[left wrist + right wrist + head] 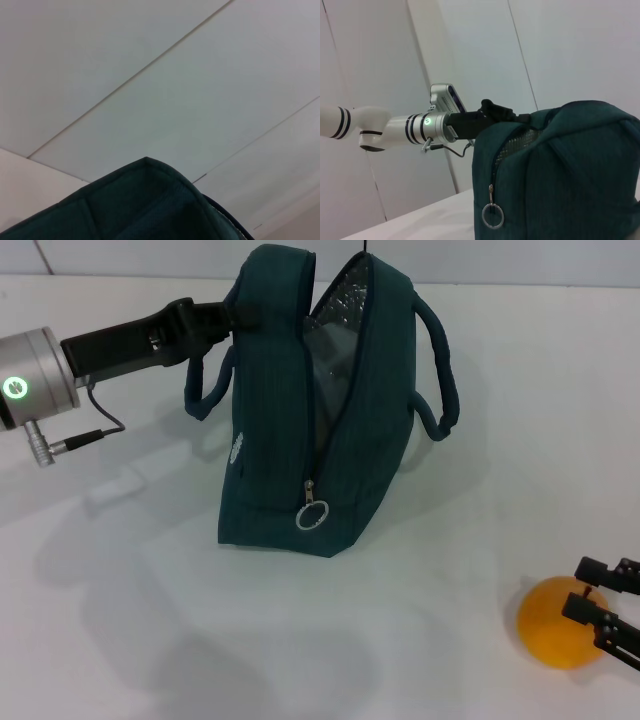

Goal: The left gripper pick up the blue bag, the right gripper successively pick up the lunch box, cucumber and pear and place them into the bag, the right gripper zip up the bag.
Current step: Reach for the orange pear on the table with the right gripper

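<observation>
The blue bag [290,420] stands upright on the white table, its top unzipped and silver lining showing. My left gripper [232,312] reaches in from the left and is shut on the bag's top rim; the right wrist view shows it [496,113] clamped there on the bag [560,175]. The ring zipper pull [312,512] hangs at the near end. The pear [558,628] lies on the table at the near right. My right gripper [575,587] is open at the pear's right side, one finger over it. The lunch box and cucumber are out of view.
The bag's two loop handles [445,370] stick out to either side. A white wall with panel seams [150,75] stands behind the table. The white table [200,620] stretches in front of the bag.
</observation>
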You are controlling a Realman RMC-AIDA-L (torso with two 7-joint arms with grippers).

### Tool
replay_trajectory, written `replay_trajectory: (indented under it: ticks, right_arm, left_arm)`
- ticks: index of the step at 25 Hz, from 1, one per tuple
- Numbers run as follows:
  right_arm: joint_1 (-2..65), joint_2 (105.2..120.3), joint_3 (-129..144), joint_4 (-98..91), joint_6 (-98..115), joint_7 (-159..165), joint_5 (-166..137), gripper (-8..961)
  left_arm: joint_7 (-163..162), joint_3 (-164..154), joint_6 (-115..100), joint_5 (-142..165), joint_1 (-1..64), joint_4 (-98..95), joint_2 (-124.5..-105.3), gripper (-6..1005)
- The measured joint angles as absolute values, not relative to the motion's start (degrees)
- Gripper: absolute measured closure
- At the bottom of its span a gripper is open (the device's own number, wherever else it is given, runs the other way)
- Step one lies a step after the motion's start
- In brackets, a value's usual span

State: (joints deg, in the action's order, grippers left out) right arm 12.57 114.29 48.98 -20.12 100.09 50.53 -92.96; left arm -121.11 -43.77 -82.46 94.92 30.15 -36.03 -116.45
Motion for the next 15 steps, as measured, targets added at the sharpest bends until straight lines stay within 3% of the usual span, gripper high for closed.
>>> replay_trajectory:
  ticks: [5,12,15]
  right_arm:
    - [12.57,114.26,49.06,-20.11,99.41,50.54,-93.3,503]
    - [12.57,114.26,48.79,-20.04,99.13,50.54,-93.35,742]
    - [12.58,114.25,48.83,-20.03,99.0,50.54,-93.34,749]
  left_arm:
    - [-121.11,-43.77,-82.55,94.92,30.14,-36.03,-116.45,943]
    - [-121.11,-43.77,-82.67,94.92,29.93,-36.03,-116.56,943]
    - [-121.11,-43.77,-82.69,94.92,29.9,-36.04,-116.65,943]
